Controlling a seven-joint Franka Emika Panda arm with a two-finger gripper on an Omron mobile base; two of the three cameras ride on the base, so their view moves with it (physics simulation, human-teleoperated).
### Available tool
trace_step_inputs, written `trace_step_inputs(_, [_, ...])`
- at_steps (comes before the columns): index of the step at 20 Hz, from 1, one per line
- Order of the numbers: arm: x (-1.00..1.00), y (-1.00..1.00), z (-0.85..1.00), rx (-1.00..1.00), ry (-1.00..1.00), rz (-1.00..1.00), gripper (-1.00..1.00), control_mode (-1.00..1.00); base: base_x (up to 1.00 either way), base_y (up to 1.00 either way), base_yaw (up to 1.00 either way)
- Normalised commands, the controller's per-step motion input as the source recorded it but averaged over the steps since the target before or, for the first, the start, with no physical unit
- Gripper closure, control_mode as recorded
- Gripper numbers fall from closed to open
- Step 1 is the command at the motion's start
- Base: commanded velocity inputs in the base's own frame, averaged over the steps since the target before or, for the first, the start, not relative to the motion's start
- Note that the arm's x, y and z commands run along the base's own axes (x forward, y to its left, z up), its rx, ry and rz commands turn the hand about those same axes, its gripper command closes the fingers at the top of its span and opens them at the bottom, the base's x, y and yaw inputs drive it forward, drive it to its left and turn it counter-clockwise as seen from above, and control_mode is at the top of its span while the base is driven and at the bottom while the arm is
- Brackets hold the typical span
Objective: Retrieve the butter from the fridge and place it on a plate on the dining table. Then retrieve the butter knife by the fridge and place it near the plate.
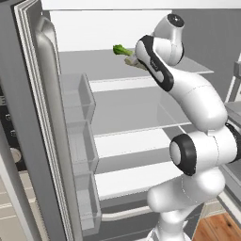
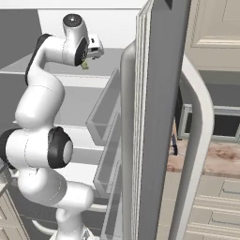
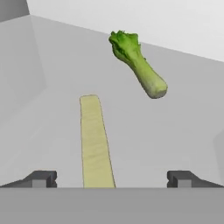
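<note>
Between open pincer fingertips: butter, untouched.

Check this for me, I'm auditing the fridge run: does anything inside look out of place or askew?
Nothing stands out. The butter lies flat on the fridge shelf between the open claw's tips, and the green vegetable lies apart, farther back.

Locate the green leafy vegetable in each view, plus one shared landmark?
Left base view: green leafy vegetable on the fridge's top shelf, upper centre, partly behind the arm.
Right base view: cannot make it out; the arm's hand covers that spot.
Hand view: upper centre, beyond the butter.
Shared landmark: the top shelf it lies on.
</note>
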Motion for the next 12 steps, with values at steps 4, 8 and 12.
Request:
trace_step_inputs(4, [0.15,0.10,-0.11,-0.02,0.03,0.00,-1.00,-1.00,0.00,0.00,0.00])
trace_step_inputs(8, [0.18,0.13,-0.10,-0.03,0.06,0.00,-1.00,-1.00,0.00,0.00,0.00])
trace_step_inputs(12, [0.19,0.12,-0.01,-0.03,0.09,0.00,-1.00,-1.00,0.00,0.00,0.00])
